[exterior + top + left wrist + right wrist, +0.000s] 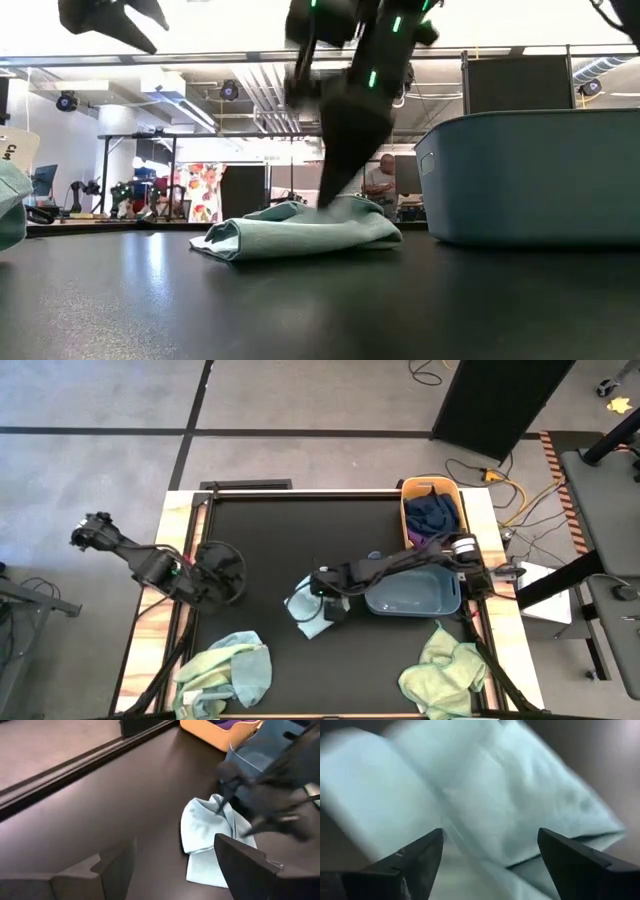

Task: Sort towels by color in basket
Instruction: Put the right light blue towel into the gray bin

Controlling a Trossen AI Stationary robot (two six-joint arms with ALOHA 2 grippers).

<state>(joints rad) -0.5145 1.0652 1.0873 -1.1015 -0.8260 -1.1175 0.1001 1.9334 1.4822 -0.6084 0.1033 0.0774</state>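
A light blue towel (306,610) (300,228) (202,837) (485,795) lies crumpled flat on the black table, just left of the blue bin (447,603) (530,180). My right gripper (330,603) (335,198) (490,857) points down over it, open, a finger on either side of a fold. My left gripper (225,572) (170,865) hangs open above the table's left part and touches nothing. Navy and purple towels (432,515) sit in the orange bin (405,510). My right gripper comes at the light blue towel from above, with its open fingers (422,857) reaching down toward the towel's upper fold (345,208). I cannot tell whether the fingertips touch the cloth. The towel lies flat on the table.
Two heaps of pale yellow-green and light blue towels lie at the near edge, one at the left (225,670) and one at the right (445,675). The blue bin stands close to the right of the towel. Bare black table lies between the arms.
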